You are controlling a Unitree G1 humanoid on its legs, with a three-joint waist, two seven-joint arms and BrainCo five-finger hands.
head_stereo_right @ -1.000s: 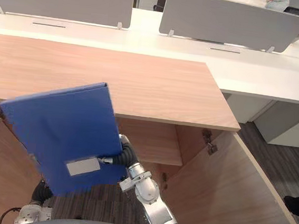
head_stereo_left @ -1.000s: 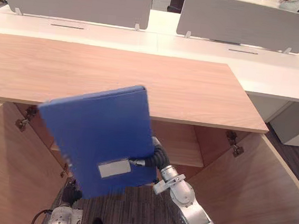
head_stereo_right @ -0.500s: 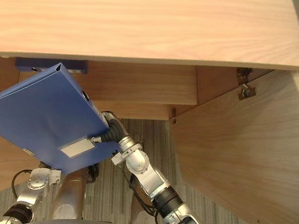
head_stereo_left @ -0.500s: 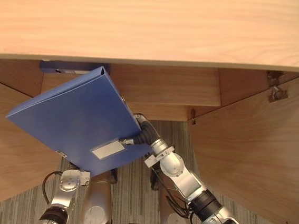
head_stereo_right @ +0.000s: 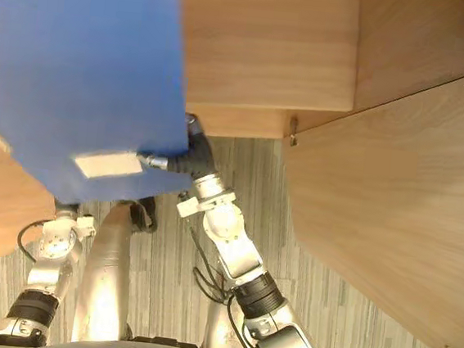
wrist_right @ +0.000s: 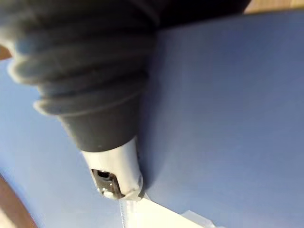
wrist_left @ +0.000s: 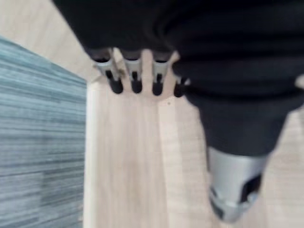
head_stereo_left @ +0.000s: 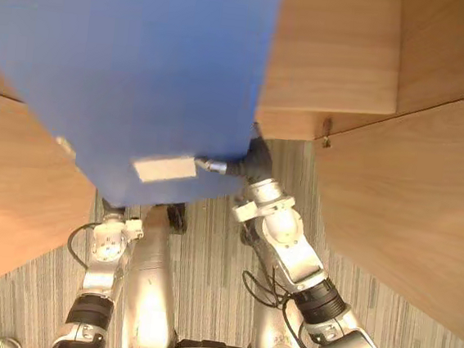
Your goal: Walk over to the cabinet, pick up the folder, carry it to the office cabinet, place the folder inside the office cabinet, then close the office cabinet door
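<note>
Our right hand (head_stereo_left: 251, 158), fingers gripping the blue folder (head_stereo_left: 143, 75), has squared it up before the office cabinet (head_stereo_left: 334, 52), so insertion looks near.

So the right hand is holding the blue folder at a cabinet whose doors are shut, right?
Not quite: the doors are open. The left eye view shows the right hand holding the blue folder at the cabinet, doors swung out.

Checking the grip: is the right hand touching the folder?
Touching. In the right wrist view, the thumb of the right hand lies flat on the folder, with no gap between them.
</note>
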